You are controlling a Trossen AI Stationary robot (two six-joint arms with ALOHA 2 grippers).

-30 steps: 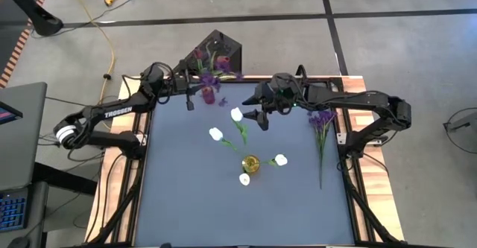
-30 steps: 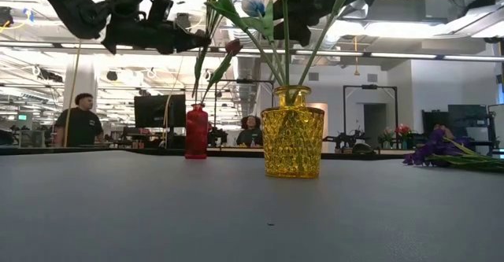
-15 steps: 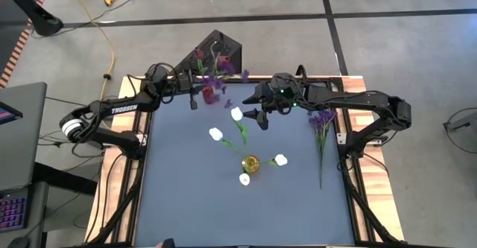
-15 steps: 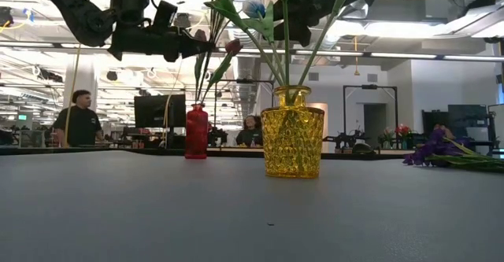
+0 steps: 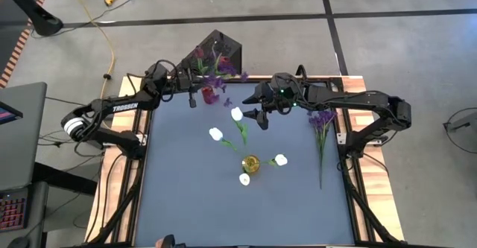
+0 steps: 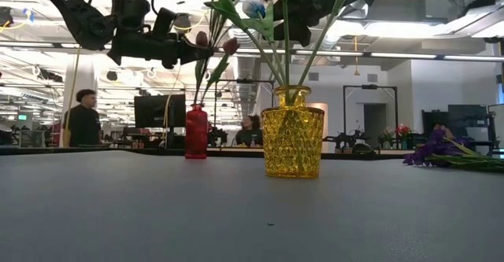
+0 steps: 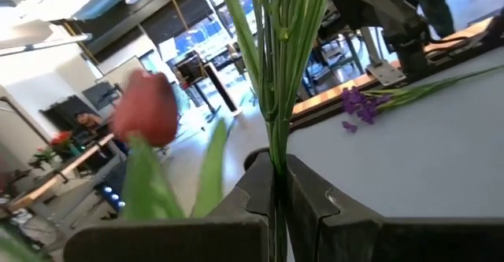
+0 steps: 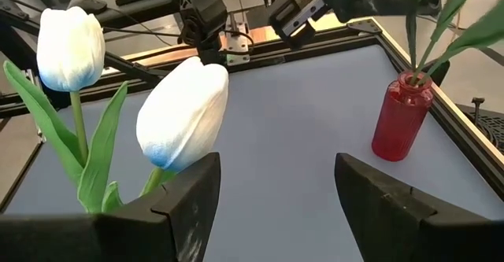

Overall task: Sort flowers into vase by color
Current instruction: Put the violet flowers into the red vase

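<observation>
Two arms of mine reach over the grey table (image 5: 194, 203). My left claw (image 5: 192, 97) sits at the far edge, clenched on a bundle of thin green stems (image 7: 277, 73) that rise straight up out of its shut fingers (image 7: 311, 207); a dark red tulip (image 7: 146, 108) head hangs just beside them, and purple sprigs (image 5: 212, 80) bush out above. Right next to this claw stands the small red vase (image 6: 197, 132), upright, with stems already in it. My right claw (image 5: 262, 118) hovers toward the table's middle, fingers (image 8: 185, 195) spread wide and holding nothing. Just beside it, toward my left arm, stand white tulips (image 8: 183, 112), creamy oval heads on green stems with long leaves. They fan out of the yellow glass vase (image 6: 292, 142), which stands nearer the front edge than this claw. More purple sprigs (image 5: 322, 121) lie flat near the right edge, to the right of my right claw, their long stems (image 5: 321, 162) running toward the front.
</observation>
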